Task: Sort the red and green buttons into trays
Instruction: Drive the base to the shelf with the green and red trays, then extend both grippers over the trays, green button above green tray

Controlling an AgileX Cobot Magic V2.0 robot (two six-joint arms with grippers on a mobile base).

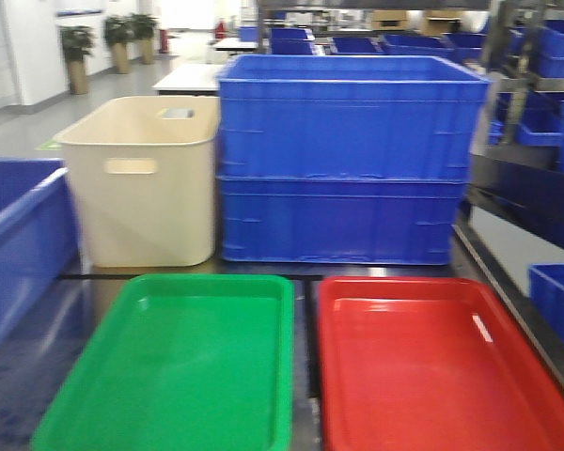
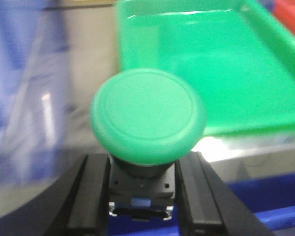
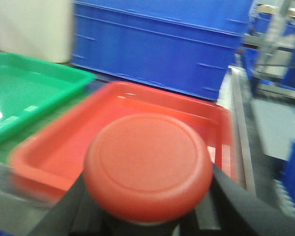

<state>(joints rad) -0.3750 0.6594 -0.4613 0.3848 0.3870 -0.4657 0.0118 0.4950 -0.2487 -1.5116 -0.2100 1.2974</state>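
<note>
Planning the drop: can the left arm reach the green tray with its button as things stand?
Probably yes. The left gripper holds the green button between its fingers, and the green tray lies just ahead, empty in this view, with nothing visible between them.

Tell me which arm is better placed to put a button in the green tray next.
Left. The left gripper is shut on the green button, and the green tray lies just ahead in its wrist view. The right gripper holds the red button, facing the red tray instead.
</note>
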